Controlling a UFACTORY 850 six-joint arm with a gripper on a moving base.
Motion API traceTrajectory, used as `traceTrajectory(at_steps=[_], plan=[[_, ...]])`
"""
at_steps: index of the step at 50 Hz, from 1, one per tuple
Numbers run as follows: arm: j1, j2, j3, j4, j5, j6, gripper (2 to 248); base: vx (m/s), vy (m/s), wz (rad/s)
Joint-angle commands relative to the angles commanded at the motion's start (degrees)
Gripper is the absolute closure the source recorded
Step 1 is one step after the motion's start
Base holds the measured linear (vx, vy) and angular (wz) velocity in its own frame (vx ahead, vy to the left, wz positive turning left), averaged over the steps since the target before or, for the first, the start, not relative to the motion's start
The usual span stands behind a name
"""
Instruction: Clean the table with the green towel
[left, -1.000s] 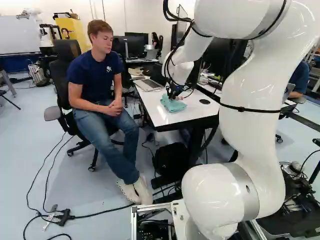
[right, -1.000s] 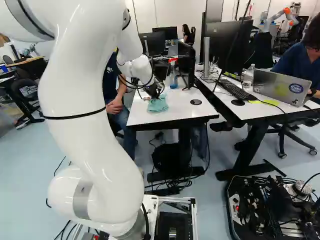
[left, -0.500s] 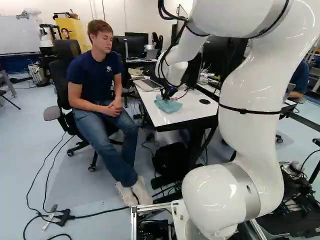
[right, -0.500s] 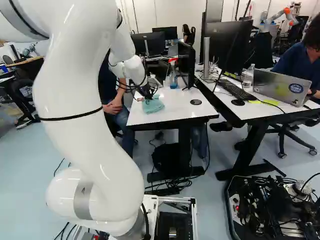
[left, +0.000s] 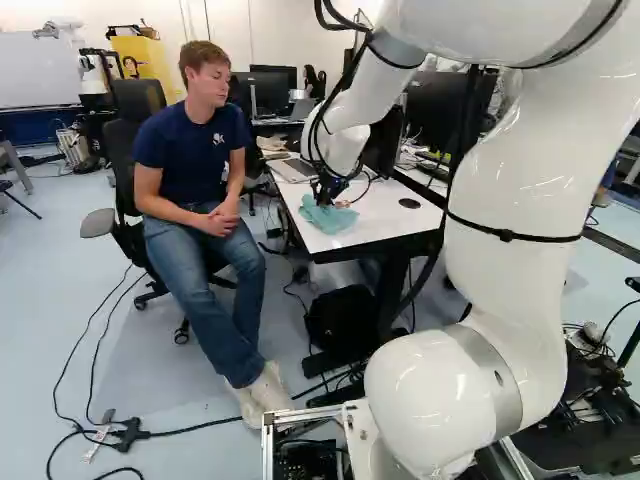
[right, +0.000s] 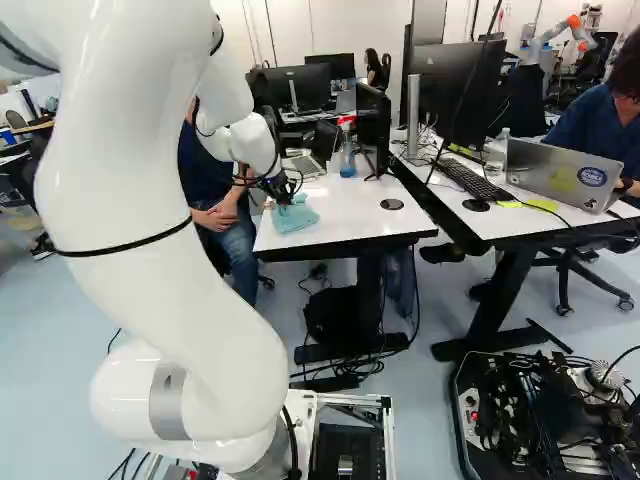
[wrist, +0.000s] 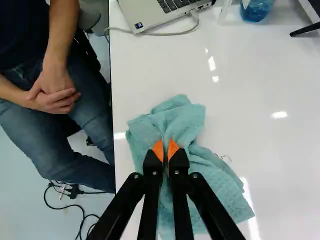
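green towel (wrist: 215, 182) lies on the table (wrist: 245, 85), a fold pinched (quite thinly) by the nearly closed end effector (left: 325, 198).

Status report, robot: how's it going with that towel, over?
End effector shut on green towel. Towel bunched, lying on table. Laptop and bottle farther ahead; person seated alongside.

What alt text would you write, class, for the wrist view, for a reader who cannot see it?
Black fingers with orange pads pinch a bunched green towel on a glossy white table. Beyond the towel are part of a laptop and a bottle of blue liquid; a person sits close beside the table, hands clasped.
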Motion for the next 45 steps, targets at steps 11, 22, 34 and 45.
traceTrajectory(at_steps=[11, 22, 34, 45], plan=[[-0.42, 2.93, 3.29, 0.0, 0.0, 0.0, 219, 0.0, 0.0, 0.0], [-1.91, 5.49, 6.1, 0.0, 0.0, 0.0, 219, 0.0, 0.0, 0.0], [-4.17, 7.72, 8.48, 0.0, 0.0, 0.0, 219, 0.0, 0.0, 0.0], [-6.48, 9.22, 10.05, 0.0, 0.0, 0.0, 219, 0.0, 0.0, 0.0]])
